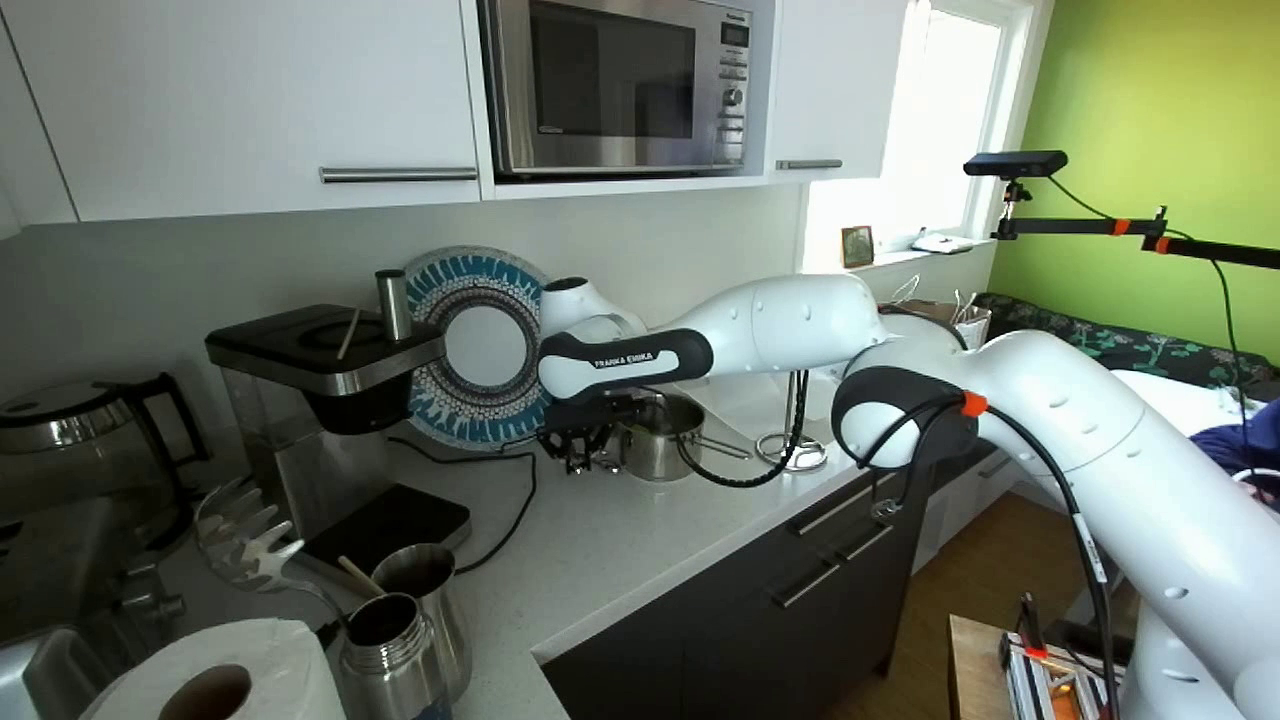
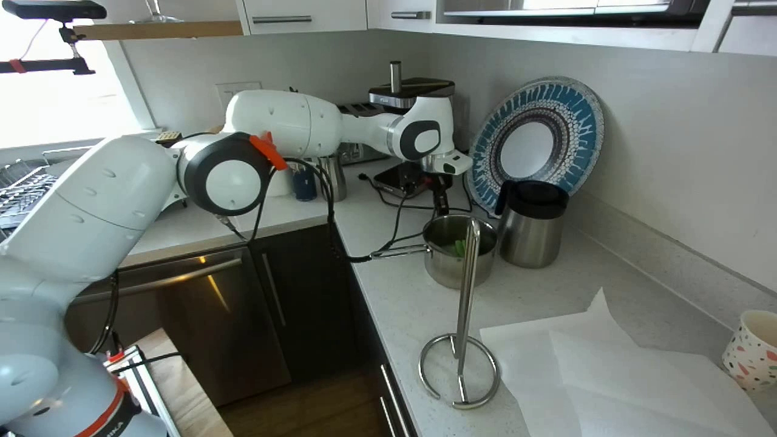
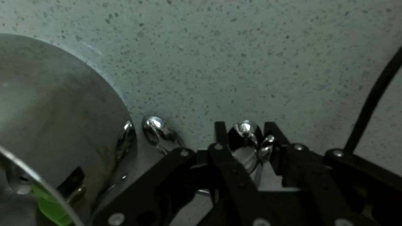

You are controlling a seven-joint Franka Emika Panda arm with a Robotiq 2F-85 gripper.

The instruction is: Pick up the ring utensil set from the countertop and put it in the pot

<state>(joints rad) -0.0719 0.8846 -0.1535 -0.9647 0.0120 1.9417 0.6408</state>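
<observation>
Ring utensil set (image 3: 245, 134) partly between jaws, beside pot (image 3: 70, 94).

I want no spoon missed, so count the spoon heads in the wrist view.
3 show: one spoon head beside the pot, a larger spoon head between the fingers of the tool, a small spoon head right of that. More may be hidden behind the tool.

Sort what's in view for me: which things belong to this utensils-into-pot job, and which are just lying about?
Part of the job:
ring utensil set
pot, beside it
gripper, at the set

Just lying about:
patterned plate
lidded steel jug
ring-based metal stand
paper sheets
spotted cup
green item in the pot
</observation>
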